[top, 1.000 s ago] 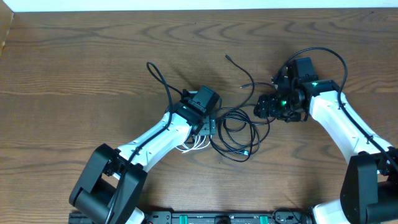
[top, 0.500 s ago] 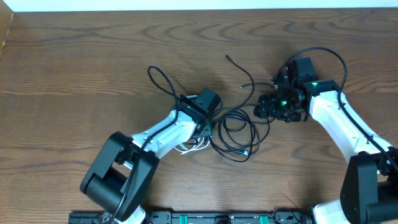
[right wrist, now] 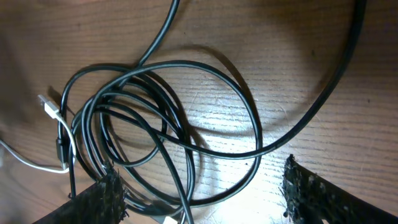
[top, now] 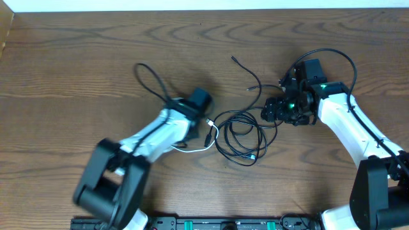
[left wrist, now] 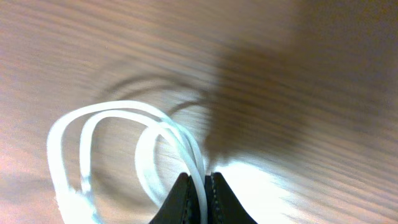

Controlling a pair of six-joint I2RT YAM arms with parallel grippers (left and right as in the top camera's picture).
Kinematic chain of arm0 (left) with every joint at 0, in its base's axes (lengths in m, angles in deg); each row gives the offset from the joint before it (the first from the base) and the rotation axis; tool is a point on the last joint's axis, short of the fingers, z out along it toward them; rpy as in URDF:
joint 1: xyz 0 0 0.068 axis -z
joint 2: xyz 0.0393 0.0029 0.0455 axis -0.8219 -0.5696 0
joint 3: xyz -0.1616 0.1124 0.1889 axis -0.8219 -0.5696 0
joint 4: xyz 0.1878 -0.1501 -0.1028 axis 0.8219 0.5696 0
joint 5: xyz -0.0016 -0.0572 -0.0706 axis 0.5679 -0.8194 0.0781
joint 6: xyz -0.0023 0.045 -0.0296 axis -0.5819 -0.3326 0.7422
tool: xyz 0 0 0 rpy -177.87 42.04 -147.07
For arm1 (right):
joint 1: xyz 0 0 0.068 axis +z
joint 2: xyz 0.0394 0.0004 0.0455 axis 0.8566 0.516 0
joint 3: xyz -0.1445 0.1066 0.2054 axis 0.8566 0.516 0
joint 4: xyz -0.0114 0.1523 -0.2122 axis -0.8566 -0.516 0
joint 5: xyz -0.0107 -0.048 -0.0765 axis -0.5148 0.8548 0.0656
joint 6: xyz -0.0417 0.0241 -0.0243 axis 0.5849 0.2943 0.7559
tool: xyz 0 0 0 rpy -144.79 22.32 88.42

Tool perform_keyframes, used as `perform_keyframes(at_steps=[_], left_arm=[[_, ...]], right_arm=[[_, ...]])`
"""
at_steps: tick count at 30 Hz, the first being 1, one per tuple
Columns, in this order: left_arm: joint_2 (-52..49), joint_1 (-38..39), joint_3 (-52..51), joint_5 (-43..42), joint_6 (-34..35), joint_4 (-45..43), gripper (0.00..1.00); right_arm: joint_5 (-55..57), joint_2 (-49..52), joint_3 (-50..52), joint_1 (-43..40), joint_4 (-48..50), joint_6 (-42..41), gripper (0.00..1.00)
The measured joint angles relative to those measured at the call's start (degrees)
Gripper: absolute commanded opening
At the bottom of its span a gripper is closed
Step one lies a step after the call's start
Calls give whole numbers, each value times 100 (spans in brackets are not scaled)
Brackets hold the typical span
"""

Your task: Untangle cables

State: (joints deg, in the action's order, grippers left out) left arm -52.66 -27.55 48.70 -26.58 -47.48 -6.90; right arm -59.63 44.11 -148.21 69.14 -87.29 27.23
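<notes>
A coil of black cables (top: 243, 137) lies at the table's middle, and a white cable (top: 192, 148) trails out of its left side. My left gripper (top: 197, 124) is just left of the coil. In the left wrist view it (left wrist: 202, 190) is shut on the white cable (left wrist: 118, 115), whose loops hang blurred beyond the fingertips. Another black cable loop (top: 150, 80) runs up and left from that arm. My right gripper (top: 275, 112) hovers at the coil's right edge. In the right wrist view it (right wrist: 202, 193) stands open, with the black coil (right wrist: 161, 124) below and between its fingers, untouched.
A loose black cable end (top: 246, 70) lies behind the coil. A white plug (right wrist: 46, 106) rests at the coil's left side. The right arm's own thick wire (top: 335, 54) arcs above its wrist. The table's left edge (top: 5, 38) is far off.
The left gripper has shut on the white cable and swung left, drawing it out from the coil. The black loop at upper left has shifted left too. The right arm has held still.
</notes>
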Motion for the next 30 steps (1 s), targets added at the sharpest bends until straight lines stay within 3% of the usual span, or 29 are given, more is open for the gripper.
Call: perform_keyframes(at_steps=[9,13,16,19,24,27,30], left_arm=[[2048,-1027,2,968,-953,229,7],[2507,-1043,2,662,-1735,181,7],[2586,-1086,2,1248,-1982,358,8],[2710,-1296,2,2227,-1740,420,8],[3152,-1738,31,2879,-817,380,7],[3348,-1963,66,2726,-208,284,7],[3351,-2059,76,1650,-621,-313,8]], right_arm=[[-2,0,0,0,2,0,79],[-2,0,0,0,0,2,79],[-2,0,0,0,2,2,79],[0,0,0,0,2,2,79],[-2,0,0,0,2,0,79],[-2,0,0,0,4,0,80],[0,0,0,0,20,2,80]])
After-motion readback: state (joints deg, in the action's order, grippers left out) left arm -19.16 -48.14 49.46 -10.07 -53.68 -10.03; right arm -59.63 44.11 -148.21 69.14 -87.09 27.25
